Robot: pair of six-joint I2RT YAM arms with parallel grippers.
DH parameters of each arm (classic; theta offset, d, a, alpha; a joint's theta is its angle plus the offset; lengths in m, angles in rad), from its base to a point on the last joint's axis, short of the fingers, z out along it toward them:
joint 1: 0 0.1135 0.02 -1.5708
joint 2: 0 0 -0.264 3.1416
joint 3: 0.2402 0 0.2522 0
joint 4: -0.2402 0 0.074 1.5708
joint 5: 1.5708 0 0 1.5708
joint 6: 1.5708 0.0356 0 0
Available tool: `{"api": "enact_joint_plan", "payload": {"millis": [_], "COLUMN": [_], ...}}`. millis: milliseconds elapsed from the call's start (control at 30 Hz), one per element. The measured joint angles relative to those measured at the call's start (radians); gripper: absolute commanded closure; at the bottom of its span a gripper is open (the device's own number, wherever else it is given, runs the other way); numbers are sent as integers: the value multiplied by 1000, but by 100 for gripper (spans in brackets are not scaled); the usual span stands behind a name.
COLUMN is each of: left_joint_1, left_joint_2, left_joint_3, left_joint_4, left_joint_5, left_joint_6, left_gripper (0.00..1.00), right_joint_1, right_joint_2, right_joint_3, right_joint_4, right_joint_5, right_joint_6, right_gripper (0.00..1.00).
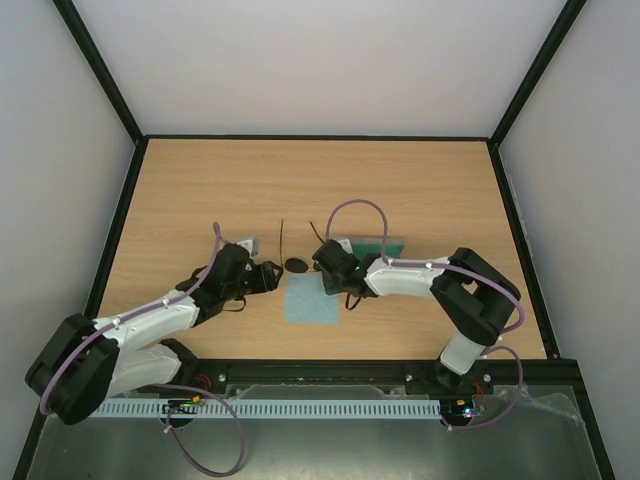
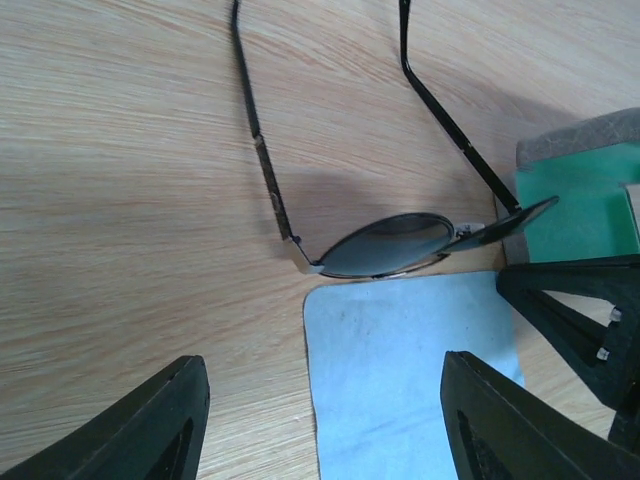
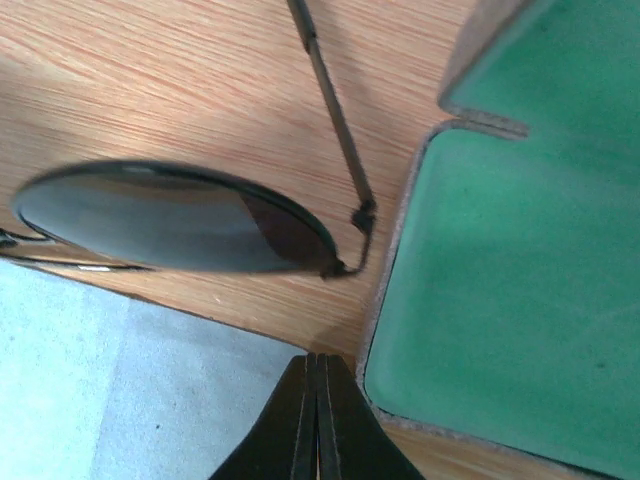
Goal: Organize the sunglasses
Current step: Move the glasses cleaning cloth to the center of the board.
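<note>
**Sunglasses lie free between the two claws**

The wooden worktop [image 1: 200, 190] carries everything. The left arm [image 1: 150, 318] and right arm [image 1: 420, 275] both reach in toward its middle. The left claw [image 2: 322, 375] is released and grasps nothing. Its fingers [image 2: 150, 420] are spread wide, low at the far left corner of the cloth. The right claw [image 3: 318, 365] is clenched, its fingers pressed flat together with nothing between them. Its tip is close to the edge of the case. The grey case [image 3: 510, 270] lies open with its green lining up, to the right of the cloth. The light blue cloth [image 1: 310, 298] lies flat between the two claws. The sunglasses [image 2: 390, 245] rest at the cloth's far edge, free of both claws. Their temple arms are unfolded and point away from the arm bases, and their right lens sits just beside the case.
</note>
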Motion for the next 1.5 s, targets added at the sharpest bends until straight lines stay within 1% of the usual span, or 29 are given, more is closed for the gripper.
{"api": "enact_joint_plan", "payload": {"millis": [67,167,267,433,567,800,1033,1067,1167,1233,1267,1333,1400,1433,1467,1500], "left_joint_1": [-21,-48,-63,-66,-66,-61,-50,-50,-51,-58,-64,-82,-97,-102,-106,-110], "left_joint_2": [22,87,156,229,301,424,448,447,419,361,326,259,211,192,181,179], "left_joint_3": [1,17,40,69,123,222,241,241,232,209,201,194,190,187,183,180], "left_joint_4": [17,31,45,66,81,101,121,121,117,100,85,56,35,27,23,19], "left_joint_5": [0,1,4,-2,-10,-23,-28,-28,-29,-35,-42,-59,-76,-84,-90,-96], "left_joint_6": [-1,-3,-4,-5,0,23,39,39,36,29,27,23,19,21,24,25], "left_gripper": [35,47,54,58,60,61,62,61,48,46,48,58,73,81,92,97], "right_joint_1": [-4,-13,-18,-19,-20,-21,-21,-21,-21,-21,-21,-21,-21,-21,-21,-21], "right_joint_2": [-17,-31,-32,-33,-43,-60,-70,-72,-73,-74,-74,-74,-75,-76,-76,-76], "right_joint_3": [-21,-37,-37,-37,-45,-55,-66,-67,-69,-69,-69,-69,-69,-69,-69,-71], "right_joint_4": [3,3,3,3,3,3,3,4,4,5,5,5,6,6,8,11], "right_joint_5": [0,-1,-3,-5,-7,-14,-18,-18,-22,-26,-29,-33,-38,-40,-42,-45], "right_joint_6": [0,0,0,0,0,0,0,0,0,0,0,0,0,0,0,0], "right_gripper": [99,99,99,99,99,99,99,99,99,99,99,99,99,99,99,99]}}
